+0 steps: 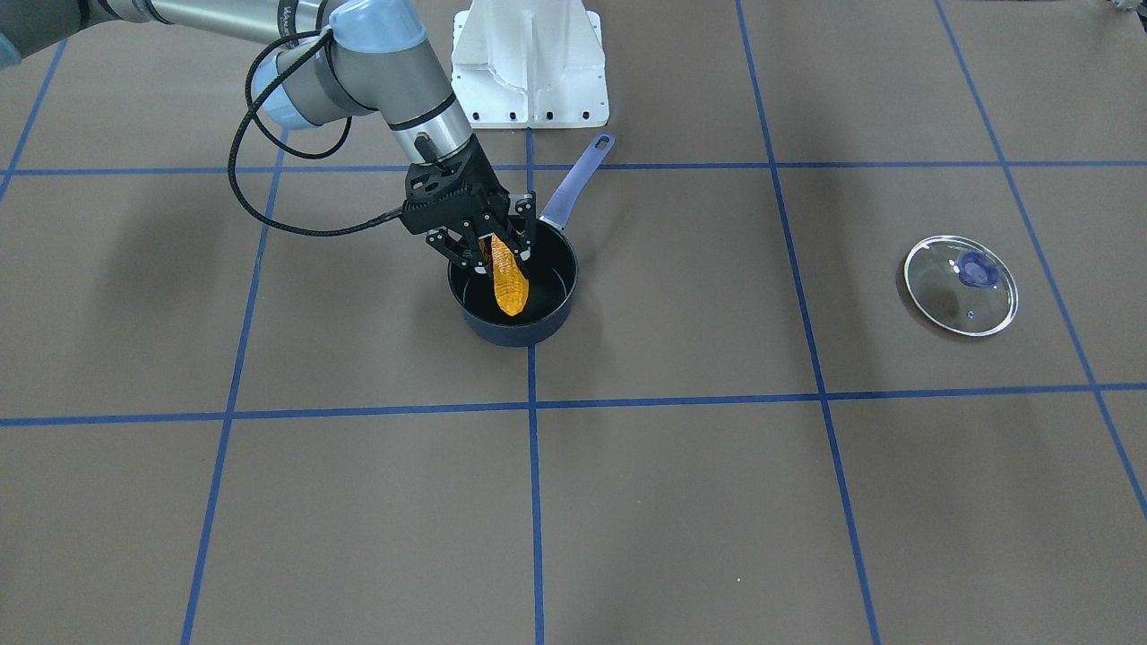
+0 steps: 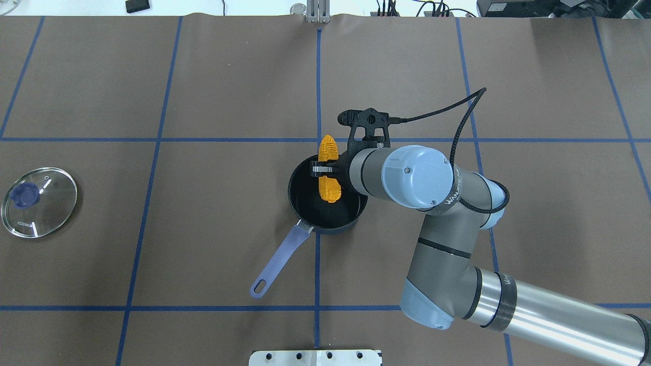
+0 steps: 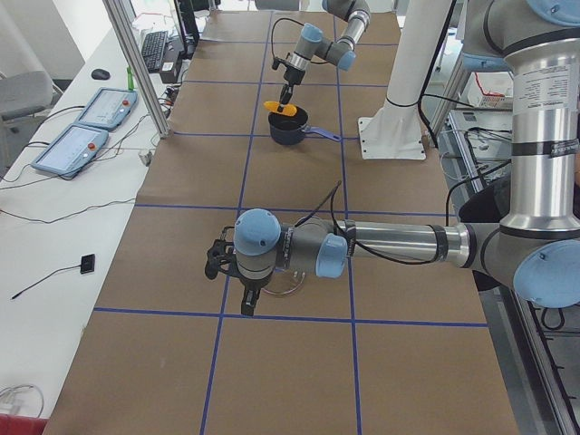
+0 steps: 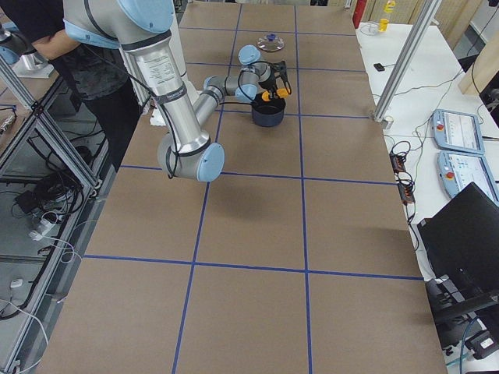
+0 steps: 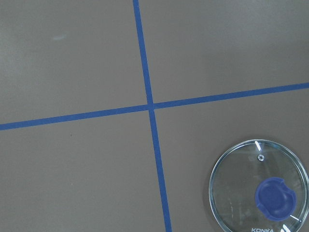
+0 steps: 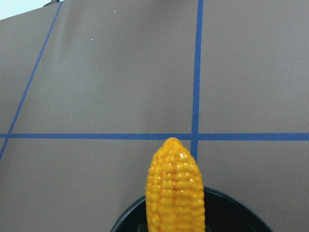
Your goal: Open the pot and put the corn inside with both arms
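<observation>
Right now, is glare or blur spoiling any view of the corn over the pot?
Front-facing view: sharp, even light, corn clear against the black inside of the pot, held by the right gripper. Right wrist view: corn crisp, small highlights on kernels, no washout. Overhead: only the glass lid shows white glare streaks. Side views: corn too small for detail.

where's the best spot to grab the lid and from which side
Take the lid by its blue knob, coming straight down from above. It seems to lie flat with the knob up. The glass rim looks too low and too wide to pinch, so the raised knob is probably the only part two fingers could close on.
</observation>
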